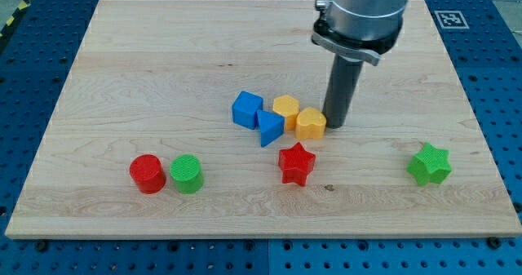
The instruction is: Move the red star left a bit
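Observation:
The red star [296, 163] lies on the wooden board [163, 55], a little below the middle. My tip [335, 126] stands above and to the right of the star, right beside the right side of a yellow heart block [310, 123]. The star is apart from the tip. The dark rod rises from the tip to the arm's grey body at the view's top.
A yellow block [285, 109], a blue cube [246, 109] and a blue triangle [270, 128] cluster left of the yellow heart. A red cylinder [148, 174] and a green cylinder [187, 174] stand at the lower left. A green star [429, 164] lies at the right.

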Robot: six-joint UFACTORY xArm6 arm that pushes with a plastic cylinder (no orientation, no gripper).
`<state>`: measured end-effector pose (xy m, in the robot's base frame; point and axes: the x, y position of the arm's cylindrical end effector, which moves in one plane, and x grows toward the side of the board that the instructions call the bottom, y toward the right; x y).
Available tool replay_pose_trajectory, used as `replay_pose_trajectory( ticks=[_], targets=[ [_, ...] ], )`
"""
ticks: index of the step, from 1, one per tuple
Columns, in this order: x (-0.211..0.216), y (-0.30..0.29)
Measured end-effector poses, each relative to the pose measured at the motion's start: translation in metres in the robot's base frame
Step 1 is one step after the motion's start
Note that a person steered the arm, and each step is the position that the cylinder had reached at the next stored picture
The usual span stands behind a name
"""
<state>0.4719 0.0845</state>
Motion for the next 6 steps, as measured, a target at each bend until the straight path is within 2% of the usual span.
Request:
replay_pose_trajectory(
  ticks=[1,3,5,6],
  targets=[
    [0.0,-0.006],
    [0.026,-0.008],
    [0.075,-0.013],
    [0.078,-0.024]
  ],
)
